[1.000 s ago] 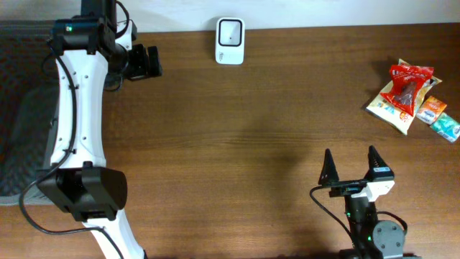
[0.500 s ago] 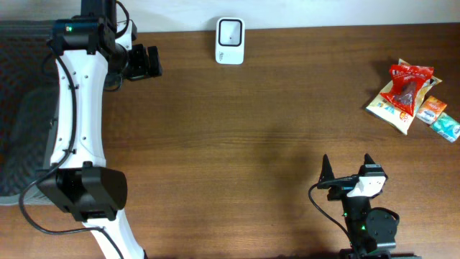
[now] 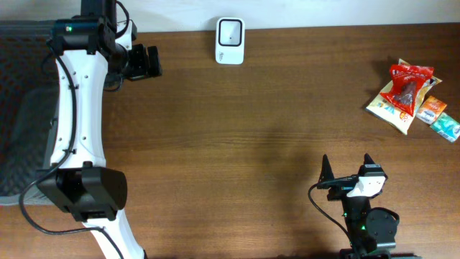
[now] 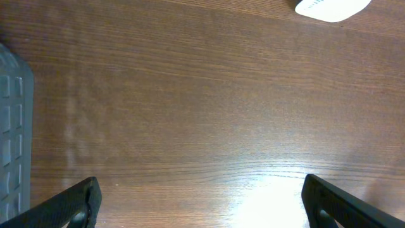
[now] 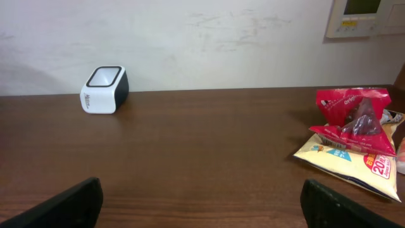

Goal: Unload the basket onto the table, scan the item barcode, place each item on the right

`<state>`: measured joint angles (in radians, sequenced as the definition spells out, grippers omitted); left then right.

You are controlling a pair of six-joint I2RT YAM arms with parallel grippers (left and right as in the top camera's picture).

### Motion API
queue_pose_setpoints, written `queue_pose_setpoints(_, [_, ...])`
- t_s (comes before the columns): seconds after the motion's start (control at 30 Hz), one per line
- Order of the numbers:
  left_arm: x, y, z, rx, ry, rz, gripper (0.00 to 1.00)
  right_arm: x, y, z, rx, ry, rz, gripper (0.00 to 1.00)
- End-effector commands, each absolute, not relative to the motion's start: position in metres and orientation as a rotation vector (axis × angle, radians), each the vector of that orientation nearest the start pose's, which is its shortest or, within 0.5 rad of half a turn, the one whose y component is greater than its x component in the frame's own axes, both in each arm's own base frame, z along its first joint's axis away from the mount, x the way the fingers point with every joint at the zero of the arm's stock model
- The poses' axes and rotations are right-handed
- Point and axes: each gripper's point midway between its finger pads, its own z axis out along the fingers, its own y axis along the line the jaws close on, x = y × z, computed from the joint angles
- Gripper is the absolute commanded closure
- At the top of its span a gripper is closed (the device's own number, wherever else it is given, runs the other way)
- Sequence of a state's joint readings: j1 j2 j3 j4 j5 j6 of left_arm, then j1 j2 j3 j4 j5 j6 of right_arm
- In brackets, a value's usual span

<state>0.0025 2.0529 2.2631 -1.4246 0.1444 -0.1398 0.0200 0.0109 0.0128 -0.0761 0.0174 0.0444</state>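
Right end effector (image 3: 346,161) shifted slightly left, released, empty, snack packets (image 3: 406,90) ahead to its right, left end effector (image 3: 154,62) also released, scanner (image 3: 230,31) ahead of it

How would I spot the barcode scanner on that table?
Start at the brown wooden table, along its far edge by the wall. The scanner stands alone there: a small white box with a dark window, unlike the colourful snack packets.
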Motion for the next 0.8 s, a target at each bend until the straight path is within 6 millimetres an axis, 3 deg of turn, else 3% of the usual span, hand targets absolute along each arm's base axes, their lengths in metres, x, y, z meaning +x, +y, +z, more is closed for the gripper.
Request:
queue_pose_setpoints(0.0, [0.456, -0.019, 0.234, -0.184, 2.764, -0.226, 0.01, 0.246, 0.001, 0.155, 0.03, 1.651, 0.028, 0.01])
queue_pose_setpoints(0.1, [0.454, -0.019, 0.239, -0.181, 2.753, -0.226, 0.01, 0.246, 0.001, 0.155, 0.03, 1.651, 0.028, 0.01])
queue_pose_setpoints(0.3, [0.427, -0.017, 0.315, -0.156, 2.565, -0.213, 0.01, 0.246, 0.001, 0.155, 0.03, 1.651, 0.028, 0.02])
queue_pose_setpoints(0.4, [0.406, -0.022, 0.327, -0.121, 2.532, -0.21, 0.01, 0.246, 0.001, 0.155, 0.03, 1.651, 0.028, 0.02])
queue_pose_setpoints(0.47, [0.401, -0.036, 0.33, 0.005, 2.435, -0.239, 0.01, 0.246, 0.001, 0.155, 0.03, 1.651, 0.028, 0.02])
queue_pose_setpoints(0.5, [0.39, -0.064, 0.331, 0.204, 2.287, -0.293, 0.01, 0.246, 0.001, 0.155, 0.03, 1.651, 0.028, 0.01])
queue_pose_setpoints(0.53, [0.383, -0.074, 0.332, 0.279, 2.225, -0.299, 0.01, 0.246, 0.001, 0.155, 0.03, 1.651, 0.028, 0.02])
queue_pose_setpoints(0.57, [0.363, -0.094, 0.329, 0.439, 2.086, -0.274, 0.01, 0.246, 0.001, 0.155, 0.03, 1.651, 0.028, 0.01])
queue_pose_setpoints(0.63, [0.329, -0.109, 0.317, 0.586, 1.95, -0.237, 0.01, 0.246, 0.001, 0.155, 0.03, 1.651, 0.028, 0.01])
queue_pose_setpoints(0.67, [0.298, -0.105, 0.309, 0.603, 1.861, -0.216, 0.01, 0.246, 0.001, 0.155, 0.03, 1.651, 0.028, 0.01])
queue_pose_setpoints(0.77, [0.235, -0.09, 0.301, 0.572, 1.708, -0.186, 0.01, 0.246, 0.001, 0.155, 0.03, 1.651, 0.028, 0.01])
